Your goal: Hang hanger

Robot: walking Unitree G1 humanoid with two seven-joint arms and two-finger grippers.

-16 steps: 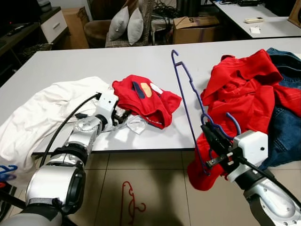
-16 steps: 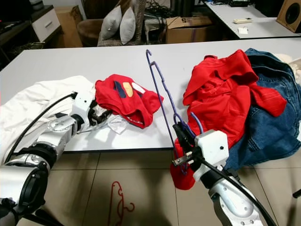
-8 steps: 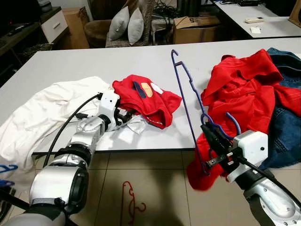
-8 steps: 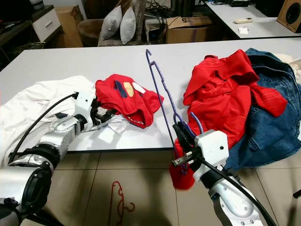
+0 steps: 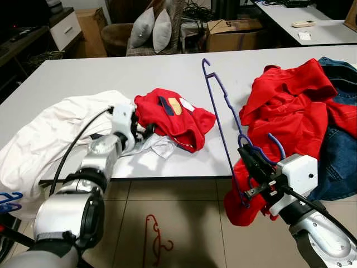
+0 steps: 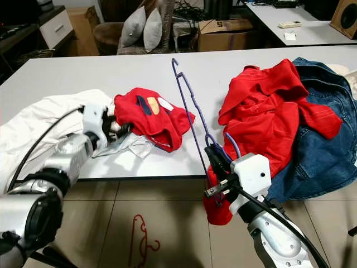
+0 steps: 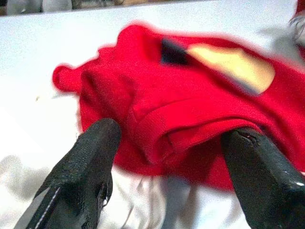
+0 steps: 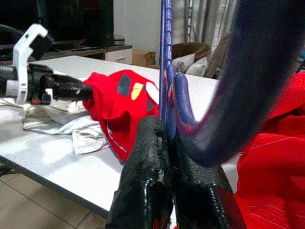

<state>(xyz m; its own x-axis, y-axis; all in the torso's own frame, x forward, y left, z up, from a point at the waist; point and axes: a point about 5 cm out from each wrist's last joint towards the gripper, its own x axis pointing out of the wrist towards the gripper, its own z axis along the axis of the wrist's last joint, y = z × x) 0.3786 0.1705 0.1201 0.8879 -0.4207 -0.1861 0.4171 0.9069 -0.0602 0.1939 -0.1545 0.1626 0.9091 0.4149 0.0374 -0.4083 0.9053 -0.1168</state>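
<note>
Purple hanger in right claw

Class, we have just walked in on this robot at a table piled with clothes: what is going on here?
The right gripper is shut on a blue hanger, holding it nearly upright at the near edge of the white table. The left gripper is open, its fingers either side of the edge of a small red garment lying partly on a white garment. A larger red garment and blue denim lie heaped to the right. Another red hanger lies on the floor.
</note>
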